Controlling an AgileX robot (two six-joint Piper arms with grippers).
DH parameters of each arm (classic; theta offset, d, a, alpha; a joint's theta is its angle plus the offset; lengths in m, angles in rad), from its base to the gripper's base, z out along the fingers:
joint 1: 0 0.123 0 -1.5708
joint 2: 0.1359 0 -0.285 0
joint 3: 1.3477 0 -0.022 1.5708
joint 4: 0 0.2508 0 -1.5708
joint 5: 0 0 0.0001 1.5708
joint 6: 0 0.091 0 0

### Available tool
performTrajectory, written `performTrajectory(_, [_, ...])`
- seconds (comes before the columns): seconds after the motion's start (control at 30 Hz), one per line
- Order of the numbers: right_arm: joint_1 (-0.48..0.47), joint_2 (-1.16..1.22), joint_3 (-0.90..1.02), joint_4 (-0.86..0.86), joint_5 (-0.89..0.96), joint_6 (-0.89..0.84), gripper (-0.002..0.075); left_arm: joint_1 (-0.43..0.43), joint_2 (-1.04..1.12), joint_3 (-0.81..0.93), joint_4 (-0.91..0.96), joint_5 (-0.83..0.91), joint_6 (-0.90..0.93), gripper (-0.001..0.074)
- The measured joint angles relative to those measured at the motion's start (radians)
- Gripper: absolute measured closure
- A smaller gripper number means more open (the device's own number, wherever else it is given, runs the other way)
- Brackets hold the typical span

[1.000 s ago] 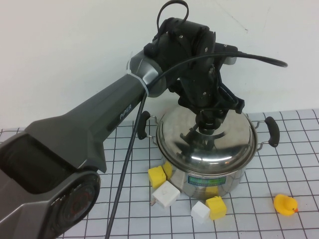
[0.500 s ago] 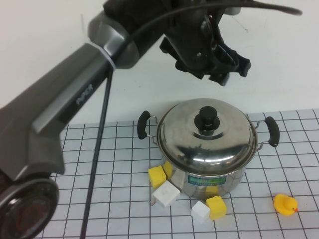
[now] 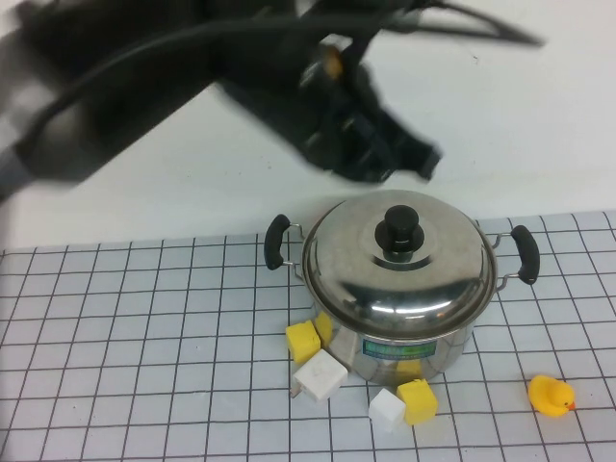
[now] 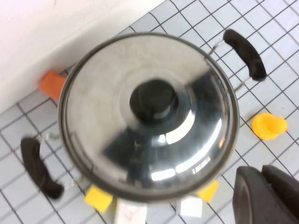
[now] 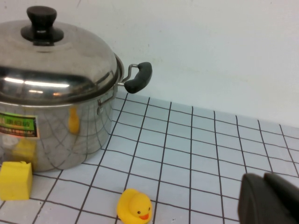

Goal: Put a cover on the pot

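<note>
The steel pot with a green-blue label stands on the gridded mat, its black handles out to each side. The domed lid with a black knob sits flat on its rim. My left gripper hangs blurred in the air above and in front of the pot, clear of the knob. In the left wrist view the lid lies below and the fingers are pressed together, empty. My right gripper is shut and low over the mat to the pot's right; the high view does not show it.
A yellow rubber duck lies at the front right. Yellow blocks and white blocks crowd the pot's front. An orange block sits behind the pot by the white wall.
My left gripper has let go of the lid knob and risen up and back from the pot. The lid stays on the pot.
</note>
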Motion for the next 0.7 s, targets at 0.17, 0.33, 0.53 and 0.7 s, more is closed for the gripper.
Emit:
performTrajectory(0.17, [0.0, 0.0, 0.0, 0.0, 0.0, 0.0, 0.0728, 0.0, -0.289, 0.4, -0.008, -0.201, -0.067, 0.0735])
performTrajectory(0.33, [0.0, 0.0, 0.0, 0.0, 0.0, 0.0, 0.0728, 0.0, -0.576, 0.742, -0.005, -0.322, -0.153, 0.0735])
performTrajectory(0.53, [0.0, 0.0, 0.0, 0.0, 0.0, 0.0, 0.0728, 0.0, -0.923, 1.06, -0.005, -0.525, -0.265, 0.0735])
performTrajectory(0.7, [0.0, 0.0, 0.0, 0.0, 0.0, 0.0, 0.0728, 0.0, -1.133, 1.218, 0.002, -0.53, -0.322, 0.0735])
